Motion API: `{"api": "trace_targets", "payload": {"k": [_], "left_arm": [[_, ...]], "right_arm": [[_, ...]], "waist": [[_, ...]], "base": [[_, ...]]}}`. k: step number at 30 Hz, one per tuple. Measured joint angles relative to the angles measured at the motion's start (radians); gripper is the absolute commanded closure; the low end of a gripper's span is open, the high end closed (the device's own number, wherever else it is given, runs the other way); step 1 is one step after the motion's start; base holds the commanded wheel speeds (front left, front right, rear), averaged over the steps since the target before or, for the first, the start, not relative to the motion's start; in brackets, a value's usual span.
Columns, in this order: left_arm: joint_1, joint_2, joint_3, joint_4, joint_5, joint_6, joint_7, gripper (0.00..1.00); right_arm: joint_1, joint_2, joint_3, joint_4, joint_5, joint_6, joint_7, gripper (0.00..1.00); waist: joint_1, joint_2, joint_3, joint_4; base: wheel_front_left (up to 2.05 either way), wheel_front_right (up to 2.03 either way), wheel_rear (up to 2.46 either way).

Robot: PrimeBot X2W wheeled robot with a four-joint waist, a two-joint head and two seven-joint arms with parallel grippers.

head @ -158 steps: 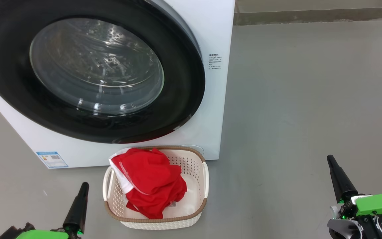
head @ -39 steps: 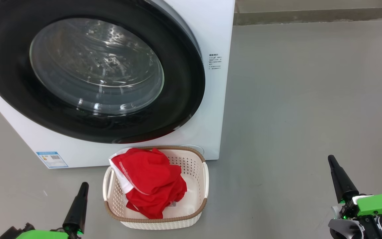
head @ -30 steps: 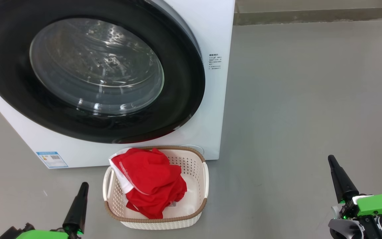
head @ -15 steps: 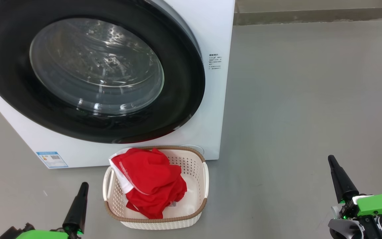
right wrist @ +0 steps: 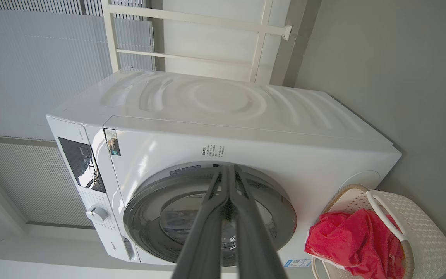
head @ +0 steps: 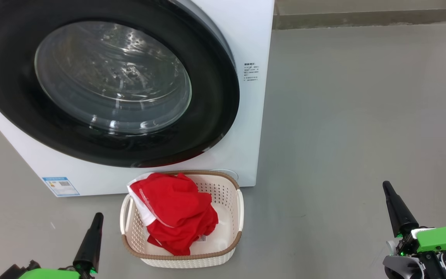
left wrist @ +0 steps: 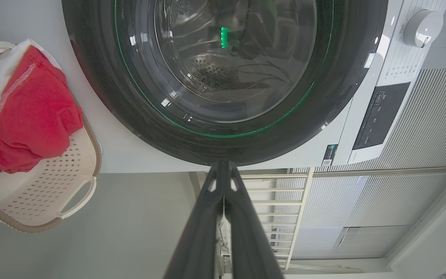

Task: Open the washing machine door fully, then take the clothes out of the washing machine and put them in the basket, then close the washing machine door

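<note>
Head view, left to right: our left gripper (head: 98, 216), jaws together; the washing machine door (head: 107, 77) shut on the washing machine (head: 258, 116); the clothes (head: 174, 211) in the basket (head: 223, 190) at its foot; our right gripper (head: 386, 187), jaws together. We judge all steps done; nothing remains.

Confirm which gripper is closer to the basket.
The left gripper, jaws shut, just off the basket's left side in the head view. The right gripper, also shut, stands well away across the grey floor.
</note>
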Motion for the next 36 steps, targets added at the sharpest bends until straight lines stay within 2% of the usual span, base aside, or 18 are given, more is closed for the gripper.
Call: {"api": "trace_targets", "payload": {"k": [36], "left_arm": [[0.000, 0.000, 0.000, 0.000, 0.000, 0.000, 0.000, 1.00]], "right_arm": [[0.000, 0.001, -0.002, 0.000, -0.007, 0.000, 0.000, 1.00]], "waist": [[0.0000, 0.0000, 0.000, 0.000]], "base": [[0.00, 0.00, 0.00]]}}
